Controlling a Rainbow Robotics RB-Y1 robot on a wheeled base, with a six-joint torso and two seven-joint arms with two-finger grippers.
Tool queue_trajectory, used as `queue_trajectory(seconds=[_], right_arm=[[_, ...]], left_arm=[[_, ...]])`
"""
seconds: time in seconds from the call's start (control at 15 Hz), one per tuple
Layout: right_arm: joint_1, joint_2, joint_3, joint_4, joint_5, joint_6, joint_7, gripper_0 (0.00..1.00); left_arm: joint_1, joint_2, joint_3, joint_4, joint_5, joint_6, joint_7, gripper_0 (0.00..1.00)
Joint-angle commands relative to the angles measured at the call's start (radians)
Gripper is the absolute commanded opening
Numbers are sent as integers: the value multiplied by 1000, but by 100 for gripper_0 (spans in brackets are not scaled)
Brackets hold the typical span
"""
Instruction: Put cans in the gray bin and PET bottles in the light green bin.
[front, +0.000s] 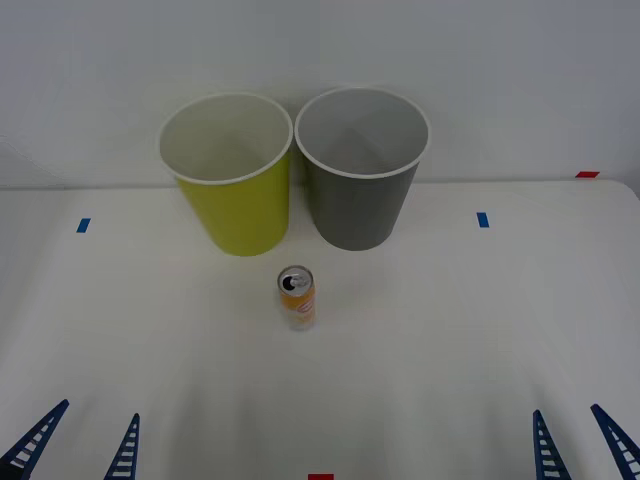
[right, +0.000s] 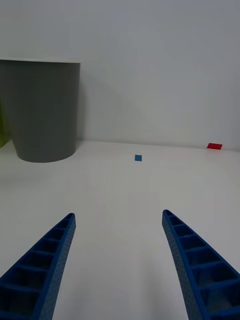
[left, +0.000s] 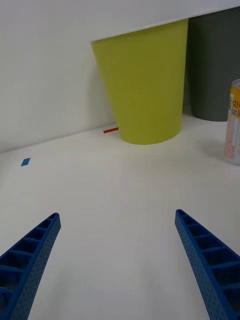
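Observation:
A slim orange-and-white can (front: 297, 298) stands upright on the white table, just in front of the gap between the two bins. The light green bin (front: 233, 190) is at the back left and the gray bin (front: 360, 185) right beside it; both look empty. My left gripper (front: 78, 440) is open at the near left edge, far from the can. My right gripper (front: 580, 440) is open at the near right edge. The left wrist view shows the light green bin (left: 145, 85), the gray bin (left: 215, 65) and the can (left: 233, 122). The gray bin (right: 45, 110) appears in the right wrist view. No PET bottles are in view.
Small blue tape marks (front: 83, 225) (front: 483, 219) lie on the table at either side, and red marks sit at the front edge (front: 320, 477) and far right (front: 587, 174). A plain white wall stands behind the bins.

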Motion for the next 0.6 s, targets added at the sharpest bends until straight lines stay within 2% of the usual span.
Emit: queue_trajectory(seconds=[0.07, 0.6], right_arm=[[0, 0, 0, 0, 0, 0, 0, 58], [0, 0, 0, 0, 0, 0, 0, 59]], left_arm=[[0, 0, 0, 0, 0, 0, 0, 79], [0, 0, 0, 0, 0, 0, 0, 79]])
